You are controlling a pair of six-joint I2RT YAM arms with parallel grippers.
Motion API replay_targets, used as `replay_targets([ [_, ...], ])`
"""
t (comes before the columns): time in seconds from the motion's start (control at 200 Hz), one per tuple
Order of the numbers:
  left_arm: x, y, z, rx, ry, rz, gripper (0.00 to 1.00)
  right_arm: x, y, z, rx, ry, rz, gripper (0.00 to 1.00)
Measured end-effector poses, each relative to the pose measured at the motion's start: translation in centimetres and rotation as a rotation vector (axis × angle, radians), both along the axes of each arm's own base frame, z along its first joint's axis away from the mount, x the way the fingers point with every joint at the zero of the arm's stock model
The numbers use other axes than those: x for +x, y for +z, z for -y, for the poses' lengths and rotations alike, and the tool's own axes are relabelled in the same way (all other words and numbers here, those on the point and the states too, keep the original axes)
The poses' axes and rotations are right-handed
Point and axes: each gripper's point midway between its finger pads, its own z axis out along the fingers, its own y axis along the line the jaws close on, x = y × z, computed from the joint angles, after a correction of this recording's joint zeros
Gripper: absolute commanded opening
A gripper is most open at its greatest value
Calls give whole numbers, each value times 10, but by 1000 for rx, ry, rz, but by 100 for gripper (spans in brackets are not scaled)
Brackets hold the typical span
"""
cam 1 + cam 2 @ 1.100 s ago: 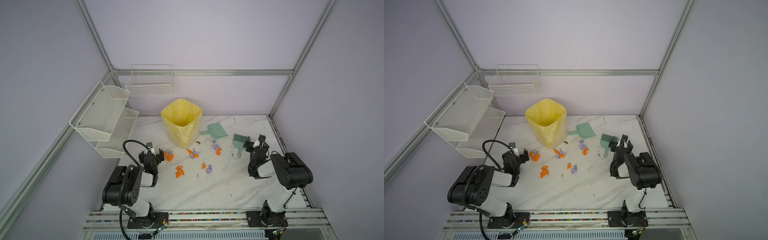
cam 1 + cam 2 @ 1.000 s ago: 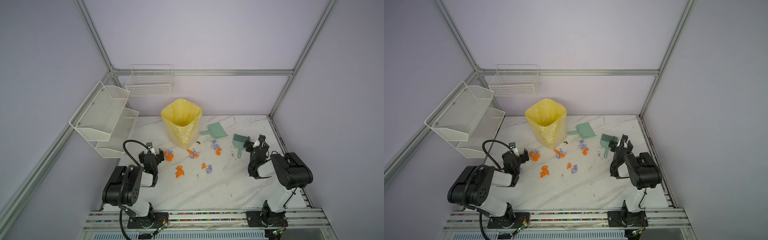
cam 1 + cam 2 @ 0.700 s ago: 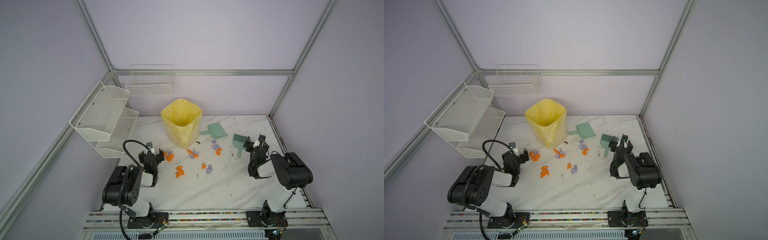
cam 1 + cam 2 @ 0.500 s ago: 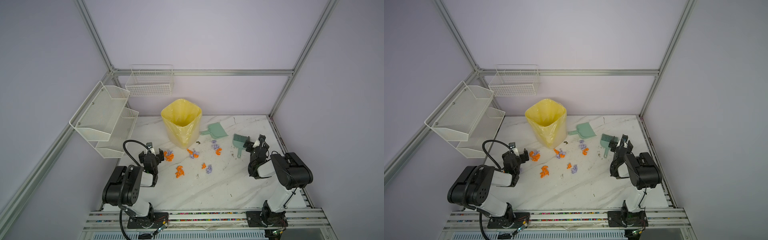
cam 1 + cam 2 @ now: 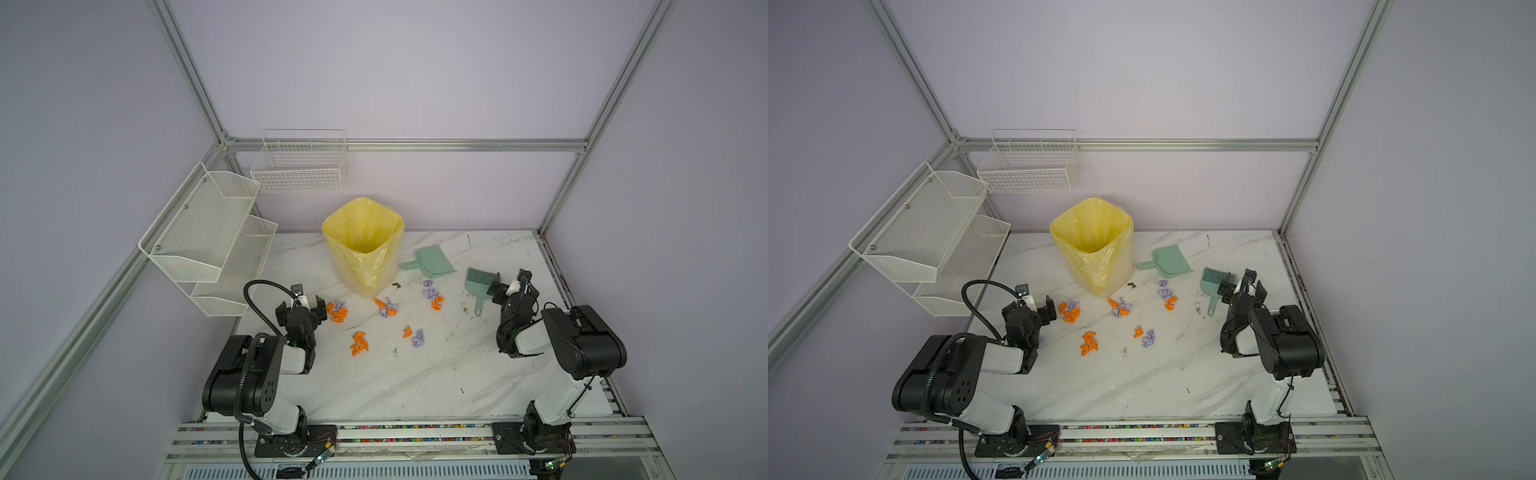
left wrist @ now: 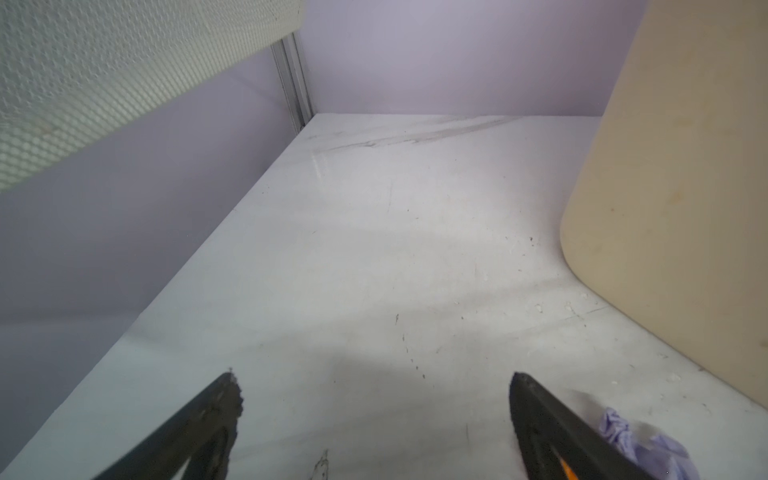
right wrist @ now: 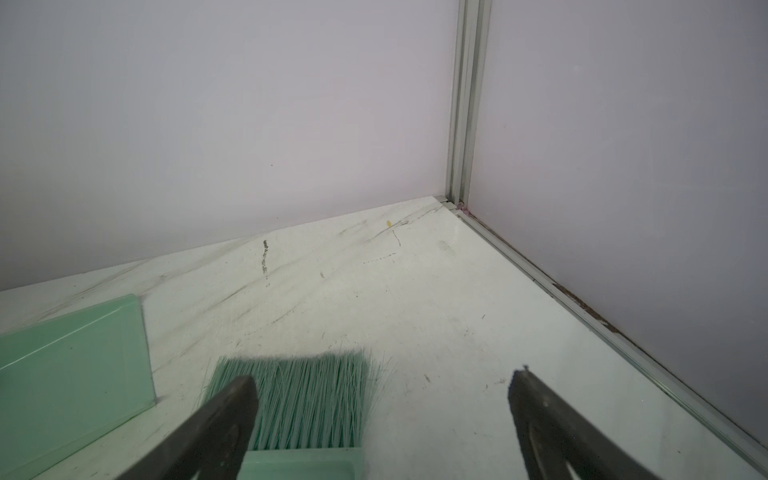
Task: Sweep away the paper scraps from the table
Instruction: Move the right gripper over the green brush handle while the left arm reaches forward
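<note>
You had not begun sweeping. On the table (image 5: 415,382), right of the bin (image 5: 361,249), the dustpan (image 5: 432,261) and brush (image 5: 478,286) lay untouched. In front of the bin, the paper scraps (image 5: 386,307) lay scattered. The left gripper (image 5: 301,305) and right gripper (image 5: 509,286) gaped empty. Your next move called for grasping the brush handle. Nothing had shifted since the earlier frame.

marble table (image 5: 415,386), paper scraps (image 5: 359,343), bin (image 5: 362,245), dustpan (image 5: 432,261), brush (image 5: 480,283)

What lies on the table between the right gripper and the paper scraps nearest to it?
A green brush lies there, close by the open right gripper, with the paper scraps beyond it. Both top views show it.
</note>
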Motion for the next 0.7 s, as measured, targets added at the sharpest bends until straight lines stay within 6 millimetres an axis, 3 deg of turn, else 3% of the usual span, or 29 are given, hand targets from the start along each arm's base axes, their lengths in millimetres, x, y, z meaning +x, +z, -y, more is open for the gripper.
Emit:
replay_targets([
  [0.13,-12,46,-7,3,68,102,100,24,18,-8,2,-7,-31,97],
  [0.24,-36,93,-21,-42,165,225,100,48,36,-12,62,-24,-54,97],
  [0.365,-61,110,-24,-108,223,268,100,57,36,-20,93,-44,-141,97],
  [0.475,-73,114,-1,-152,171,264,100,59,26,-28,137,-45,-251,97],
  [0.7,-76,103,78,-216,-123,99,100,55,-3,-53,235,44,-464,97],
])
